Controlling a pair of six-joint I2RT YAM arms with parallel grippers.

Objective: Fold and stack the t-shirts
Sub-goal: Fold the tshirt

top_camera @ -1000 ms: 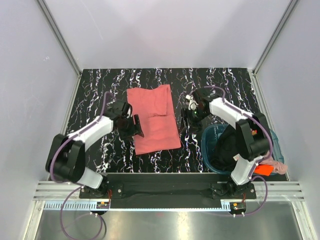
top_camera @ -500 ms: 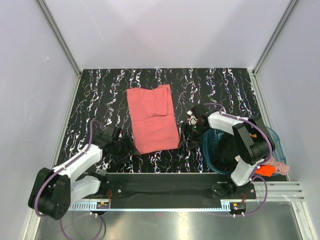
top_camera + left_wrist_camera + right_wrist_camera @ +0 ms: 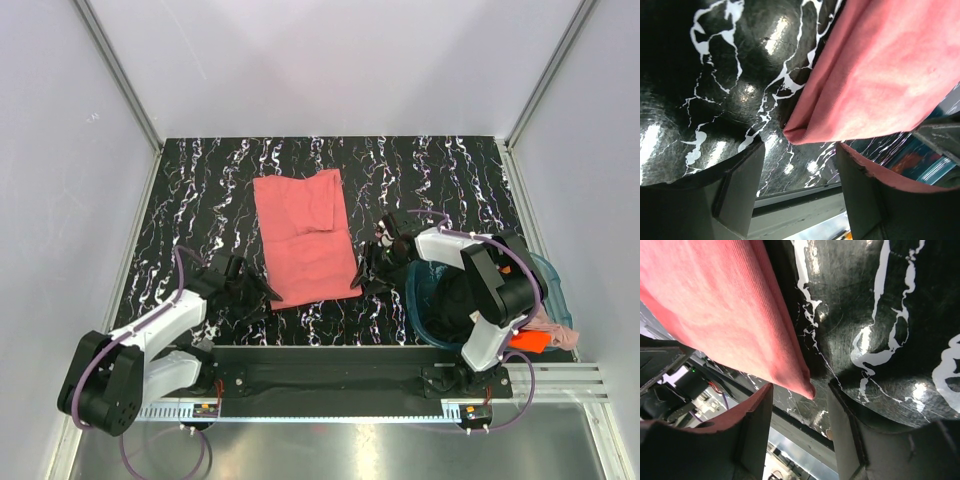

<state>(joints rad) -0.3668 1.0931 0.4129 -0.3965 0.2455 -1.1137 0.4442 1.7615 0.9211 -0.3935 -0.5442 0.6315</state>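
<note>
The salmon-red t-shirt (image 3: 305, 235) lies flat as a long folded rectangle in the middle of the black marbled table (image 3: 200, 180). My left gripper (image 3: 262, 292) is open and low at the shirt's near-left corner. In the left wrist view the corner of the shirt (image 3: 880, 75) sits just ahead of the open gripper (image 3: 800, 165). My right gripper (image 3: 368, 275) is open at the near-right corner. In the right wrist view the shirt (image 3: 715, 305) ends in a corner just ahead of the open gripper (image 3: 800, 410). Neither gripper holds anything.
The round teal basket (image 3: 548, 275) stands at the near right and holds a black shirt (image 3: 455, 295). Orange cloth (image 3: 528, 340) and pale pink cloth (image 3: 545, 322) hang at its near side. Metal frame posts rise at the table's far corners.
Both arms have drawn back toward the near edge. The left gripper went from the shirt's left edge to its near-left corner, the right gripper from beside its right edge to the near-right corner.
</note>
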